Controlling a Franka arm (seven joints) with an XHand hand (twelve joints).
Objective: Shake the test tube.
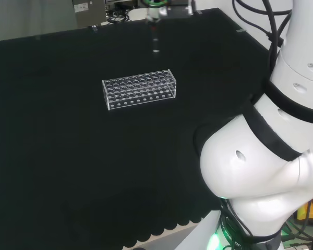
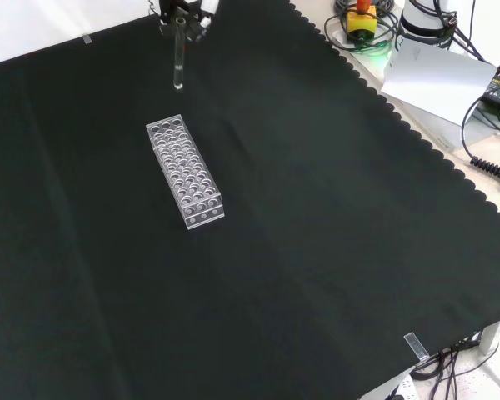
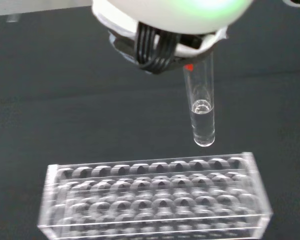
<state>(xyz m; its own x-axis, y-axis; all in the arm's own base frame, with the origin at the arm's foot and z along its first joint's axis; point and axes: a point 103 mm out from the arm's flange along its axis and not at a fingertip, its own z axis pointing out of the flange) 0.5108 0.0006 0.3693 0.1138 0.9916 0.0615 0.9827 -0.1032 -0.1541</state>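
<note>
The hand (image 2: 183,15) hangs high above the black cloth (image 2: 317,250), at the top edge of the front view, and it holds the test tube (image 2: 178,60) by its upper end, fingers closed round the glass. The test tube hangs upright in the air, its rounded bottom pointing down, clear of everything beneath it. In the wrist view the tube (image 3: 201,107) is close and plain: clear glass, with a small amount of clear liquid sitting in its lower part, the surface showing as a bright ring a little above the rounded tip. The blurred white body of the hand (image 3: 165,20) and a bundle of black cables cover the tube's top there. Below it on the cloth stands a clear plastic rack (image 2: 184,171), a long block with rows of round holes, and no tube can be made out in any of them. In the front view the tube hangs just beyond the rack's far end; in the head view the rack (image 1: 139,88) lies in the middle of the cloth with the tube (image 1: 155,39) farther off and slightly to its right. The arm's white links (image 1: 266,156) stand large at the right of the head view.
</note>
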